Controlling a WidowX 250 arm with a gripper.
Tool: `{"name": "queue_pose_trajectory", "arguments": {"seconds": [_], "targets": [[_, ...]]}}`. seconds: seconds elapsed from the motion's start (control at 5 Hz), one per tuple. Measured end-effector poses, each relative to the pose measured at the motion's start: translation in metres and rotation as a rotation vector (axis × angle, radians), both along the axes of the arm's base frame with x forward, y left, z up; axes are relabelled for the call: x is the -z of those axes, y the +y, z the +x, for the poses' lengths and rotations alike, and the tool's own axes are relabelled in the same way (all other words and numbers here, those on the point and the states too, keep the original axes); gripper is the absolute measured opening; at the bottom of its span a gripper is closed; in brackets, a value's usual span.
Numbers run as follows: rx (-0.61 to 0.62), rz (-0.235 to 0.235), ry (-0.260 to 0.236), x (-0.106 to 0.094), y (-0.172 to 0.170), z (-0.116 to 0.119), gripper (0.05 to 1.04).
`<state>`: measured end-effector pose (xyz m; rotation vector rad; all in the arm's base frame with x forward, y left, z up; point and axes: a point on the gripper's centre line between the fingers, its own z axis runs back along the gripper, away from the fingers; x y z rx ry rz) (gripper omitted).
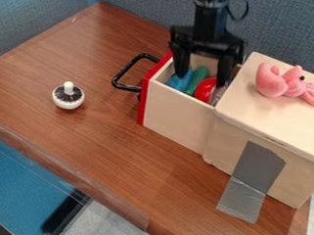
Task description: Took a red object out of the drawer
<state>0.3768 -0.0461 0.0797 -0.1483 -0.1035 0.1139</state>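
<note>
Tabletop edge (72,175) is running across foreground. Gripper (201,80) is hanging over open drawer (176,113), fingers standing apart. Rounded red object (205,90) is lying inside, beside green object (197,79). Pink plush toy (286,85) is sitting atop wooden cabinet (271,119).

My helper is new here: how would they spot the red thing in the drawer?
On the wooden table, find the pale box's open drawer with the black handle. Inside, below the gripper, lies the rounded thing: bright red, unlike the green thing and blue thing alongside.
</note>
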Motion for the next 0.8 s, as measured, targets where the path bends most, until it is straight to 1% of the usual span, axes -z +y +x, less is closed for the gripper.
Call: {"name": "queue_pose_trajectory", "arguments": {"seconds": [0.2, 0.4, 0.6, 0.8], "targets": [[-0.003, -0.019, -0.001, 0.0026, -0.0090, 0.0007, 0.997], [-0.013, -0.024, -0.012, 0.0041, -0.0106, 0.0017, 0.952], [-0.013, -0.023, -0.018, 0.0079, -0.0114, 0.0008, 0.669], [-0.022, -0.019, -0.016, 0.0078, -0.0079, 0.0007, 0.530]]}}
